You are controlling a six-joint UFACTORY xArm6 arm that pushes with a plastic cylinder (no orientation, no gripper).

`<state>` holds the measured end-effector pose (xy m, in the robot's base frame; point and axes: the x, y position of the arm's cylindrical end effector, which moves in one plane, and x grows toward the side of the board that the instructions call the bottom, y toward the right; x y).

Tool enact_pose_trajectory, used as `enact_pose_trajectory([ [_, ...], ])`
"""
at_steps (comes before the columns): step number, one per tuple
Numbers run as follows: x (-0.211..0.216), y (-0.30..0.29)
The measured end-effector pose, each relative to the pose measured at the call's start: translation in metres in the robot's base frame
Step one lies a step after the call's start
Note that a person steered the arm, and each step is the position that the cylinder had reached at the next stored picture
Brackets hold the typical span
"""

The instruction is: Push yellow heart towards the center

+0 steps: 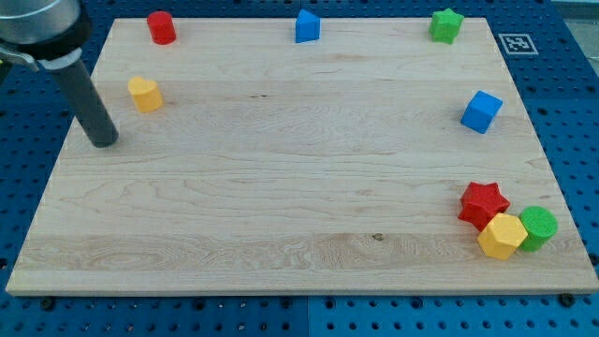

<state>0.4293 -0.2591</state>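
The yellow heart (144, 95) lies near the view's left edge of the wooden board (281, 187), in its upper part. My tip (103, 143) rests on the board just below and to the left of the yellow heart, a short gap apart from it. The dark rod rises from the tip toward the view's top left corner.
A red cylinder (161, 27) sits at the top left, a blue block (307, 26) at the top middle, a green star (446, 25) at the top right. A blue cube (481, 111) is at the right. A red star (483, 204), yellow hexagon (502, 236) and green cylinder (538, 227) cluster at the bottom right.
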Motion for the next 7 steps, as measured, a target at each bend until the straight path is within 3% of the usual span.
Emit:
enact_pose_trajectory([
  [2,-0.076,-0.028],
  [5,-0.079,0.034],
  [7,-0.076,0.034],
])
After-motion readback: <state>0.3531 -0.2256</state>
